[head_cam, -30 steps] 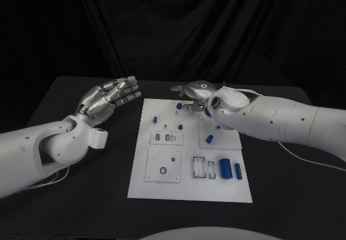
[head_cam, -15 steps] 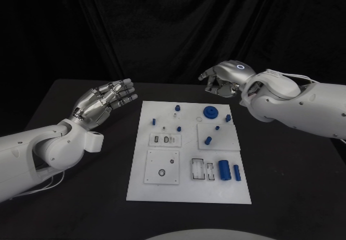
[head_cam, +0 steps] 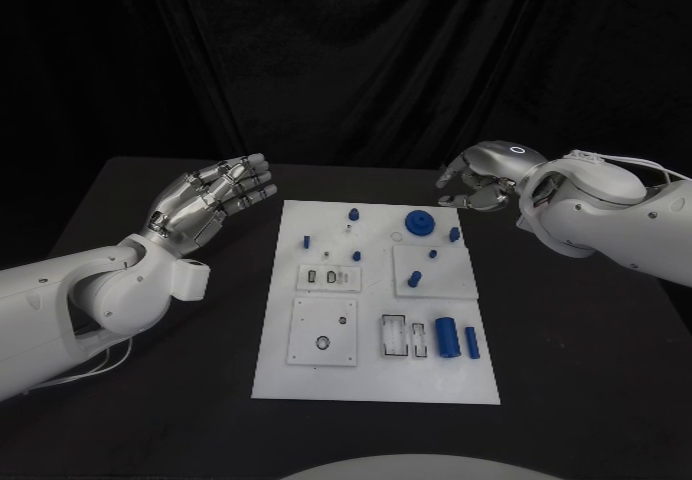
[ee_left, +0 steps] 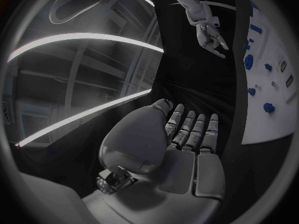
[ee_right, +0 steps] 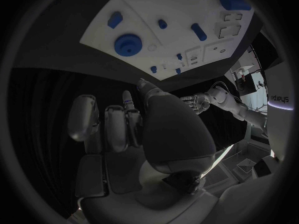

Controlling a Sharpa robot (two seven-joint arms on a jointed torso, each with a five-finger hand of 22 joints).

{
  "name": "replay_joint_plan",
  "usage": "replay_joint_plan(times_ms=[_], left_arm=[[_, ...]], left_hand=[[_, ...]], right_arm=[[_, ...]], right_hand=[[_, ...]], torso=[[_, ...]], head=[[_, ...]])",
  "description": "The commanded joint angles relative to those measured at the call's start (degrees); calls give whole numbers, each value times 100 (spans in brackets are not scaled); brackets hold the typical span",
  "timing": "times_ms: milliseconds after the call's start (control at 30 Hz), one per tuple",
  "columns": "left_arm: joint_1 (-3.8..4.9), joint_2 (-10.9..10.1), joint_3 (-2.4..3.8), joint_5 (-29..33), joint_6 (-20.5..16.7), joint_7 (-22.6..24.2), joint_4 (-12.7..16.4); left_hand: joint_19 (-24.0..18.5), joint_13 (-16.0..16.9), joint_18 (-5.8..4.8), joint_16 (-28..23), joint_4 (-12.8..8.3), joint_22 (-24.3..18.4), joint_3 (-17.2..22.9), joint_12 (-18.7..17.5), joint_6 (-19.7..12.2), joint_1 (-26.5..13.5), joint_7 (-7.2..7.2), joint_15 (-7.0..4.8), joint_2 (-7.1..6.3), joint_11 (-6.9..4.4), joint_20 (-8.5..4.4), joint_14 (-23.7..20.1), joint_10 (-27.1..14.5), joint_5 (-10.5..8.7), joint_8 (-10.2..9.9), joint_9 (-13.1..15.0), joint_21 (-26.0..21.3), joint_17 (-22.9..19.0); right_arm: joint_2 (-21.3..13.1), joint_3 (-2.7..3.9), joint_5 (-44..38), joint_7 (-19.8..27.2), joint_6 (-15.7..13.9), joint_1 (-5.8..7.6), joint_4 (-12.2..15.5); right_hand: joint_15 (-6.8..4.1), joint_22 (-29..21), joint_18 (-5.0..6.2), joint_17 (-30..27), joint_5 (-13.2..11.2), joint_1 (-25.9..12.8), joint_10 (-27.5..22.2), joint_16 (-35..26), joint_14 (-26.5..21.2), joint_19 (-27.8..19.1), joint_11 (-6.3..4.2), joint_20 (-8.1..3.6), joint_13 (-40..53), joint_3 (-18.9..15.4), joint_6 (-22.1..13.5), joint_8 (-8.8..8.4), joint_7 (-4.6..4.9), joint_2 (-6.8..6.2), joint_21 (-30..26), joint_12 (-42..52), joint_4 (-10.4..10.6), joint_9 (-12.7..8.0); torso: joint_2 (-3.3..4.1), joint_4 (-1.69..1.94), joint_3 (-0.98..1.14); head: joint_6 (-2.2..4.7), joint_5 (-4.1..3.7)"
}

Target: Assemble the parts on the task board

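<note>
Overhead lighting, even; the task board (head_cam: 378, 300) is rendered bright against a dark table (head_cam: 577, 380) and black backdrop. Soft highlights are carried by the left hand (head_cam: 214, 195). Wrist views are strongly curved at the rim, dim, with bright streaks of glare.

I see a matt white task board (head_cam: 378, 375) on a matt black table (head_cam: 159, 400). The blue parts (head_cam: 447, 337) look like smooth plastic. Both hands, left (head_cam: 214, 196) and right (head_cam: 483, 172), gleam like polished metal.

A black table (head_cam: 144, 400) stands before a dark curtain (head_cam: 346, 80).
</note>
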Motion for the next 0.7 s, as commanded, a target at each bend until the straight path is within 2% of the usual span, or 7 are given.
replay_joint_plan(times_ms=[33,133,200,300,467,700], left_arm=[[-7,16,4,31,50,747,-1],[-8,23,4,31,67,741,-8],[-9,25,4,31,73,740,-11],[-10,23,4,32,82,738,-14],[-11,21,4,32,92,738,-26],[-15,33,4,32,108,737,-48]], left_hand=[[12,7,-93,27,-4,-8,45,28,43,-62,97,35,7,12,-1,19,5,23,19,7,-24,9],[14,7,-95,38,-5,-8,59,32,43,-67,97,41,5,12,-1,28,6,24,20,7,-23,11],[14,7,-95,38,-5,-8,59,32,43,-67,97,41,5,12,-1,28,6,24,20,7,-23,11],[14,6,-98,50,-6,-9,78,33,41,-75,97,50,2,12,0,37,5,25,20,7,-24,12],[14,6,-98,50,-6,-9,78,33,41,-75,97,50,2,12,0,37,5,25,20,7,-24,12],[14,6,-98,50,-6,-9,78,33,41,-75,97,50,2,12,0,37,5,25,20,7,-24,12]], right_arm=[[93,4,149,-210,340,-80,-164],[206,4,157,-192,363,-186,-331],[261,4,159,-178,381,-240,-401],[343,5,161,-164,424,-324,-483],[446,5,162,-126,401,-422,-560],[557,6,163,-117,357,-465,-648]], right_hand=[[44,512,-113,1560,-42,-125,665,339,621,198,20,28,1511,-113,60,33,12,8,326,69,55,55],[70,951,-234,1560,-107,-225,665,339,621,530,44,57,1511,-232,86,42,31,1,766,69,126,101],[74,1040,-258,1560,-130,-247,665,339,621,599,53,65,1511,-269,51,19,43,-3,854,69,148,105],[81,1120,-281,1560,-197,-292,665,339,621,664,61,74,1511,-316,-46,-41,52,-8,934,69,186,86],[84,1189,-303,1560,-243,-294,665,339,621,724,64,79,1511,-343,-201,-111,57,-7,1003,69,195,32],[86,1213,-311,1560,-236,-274,665,339,621,746,68,81,1511,-343,-235,-114,66,-2,1027,69,183,15]], torso=[[-13,-18,-5],[-14,-24,-4],[-11,-14,-2],[-9,-6,-3],[-14,-13,-7],[-15,-16,-6]], head=[[-20,9],[-24,15],[-22,20],[-24,21],[-23,28],[-17,8]])
